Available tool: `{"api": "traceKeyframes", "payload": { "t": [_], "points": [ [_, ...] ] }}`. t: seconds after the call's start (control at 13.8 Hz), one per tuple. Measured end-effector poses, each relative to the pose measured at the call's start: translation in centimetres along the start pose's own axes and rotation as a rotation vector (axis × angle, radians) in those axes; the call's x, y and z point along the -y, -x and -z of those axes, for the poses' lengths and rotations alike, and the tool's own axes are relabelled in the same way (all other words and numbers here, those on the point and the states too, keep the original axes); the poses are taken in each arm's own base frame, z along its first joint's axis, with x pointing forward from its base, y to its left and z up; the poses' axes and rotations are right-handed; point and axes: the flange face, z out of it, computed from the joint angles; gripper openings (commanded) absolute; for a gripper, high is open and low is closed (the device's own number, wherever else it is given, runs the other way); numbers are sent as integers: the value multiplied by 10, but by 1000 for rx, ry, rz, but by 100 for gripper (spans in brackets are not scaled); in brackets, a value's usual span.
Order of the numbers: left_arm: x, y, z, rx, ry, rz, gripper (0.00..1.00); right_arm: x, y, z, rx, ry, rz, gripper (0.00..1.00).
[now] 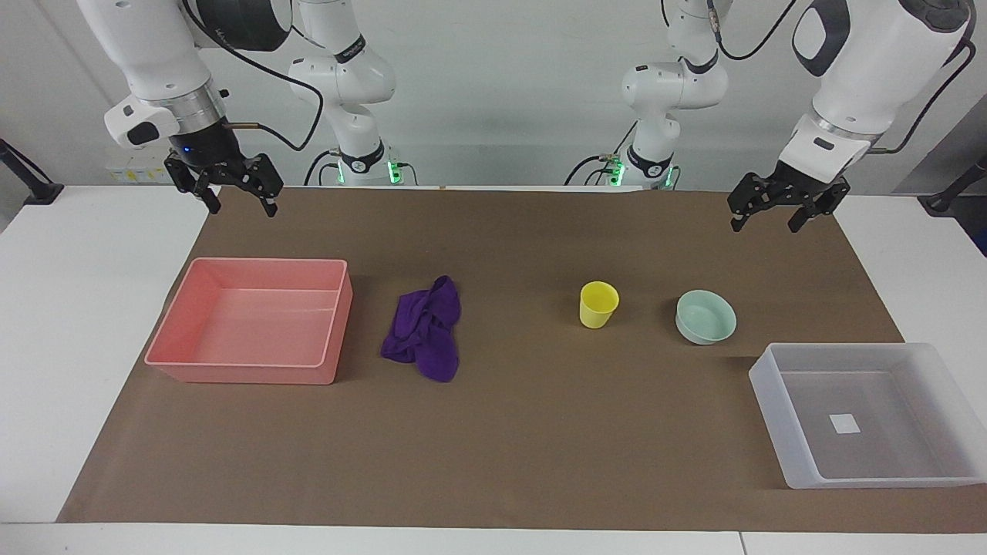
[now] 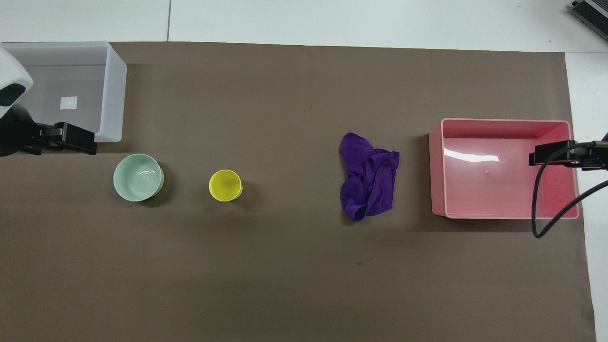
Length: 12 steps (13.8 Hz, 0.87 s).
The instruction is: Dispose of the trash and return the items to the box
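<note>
While both my left gripper [image 1: 779, 214] and right gripper [image 1: 234, 194] hang spread and empty, the crumpled deep-purple cloth rag [image 1: 426, 330] lies beside the pink rectangular plastic tray [image 1: 324, 374], toward my right arm's end.

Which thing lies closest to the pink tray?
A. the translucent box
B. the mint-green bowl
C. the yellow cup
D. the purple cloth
D: the purple cloth lies right beside the pink tray, while the yellow cup, mint-green bowl and translucent box sit toward the left arm's end of the table.
</note>
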Motion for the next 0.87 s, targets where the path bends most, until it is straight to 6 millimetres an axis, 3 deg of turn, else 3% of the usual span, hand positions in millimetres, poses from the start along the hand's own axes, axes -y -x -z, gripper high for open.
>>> {"api": "traceKeyframes", "payload": {
  "t": [0.87],
  "points": [
    [-6,-4,-1,-31,2,16,100,1,0,0,0,0,3,100]
  ]
}}
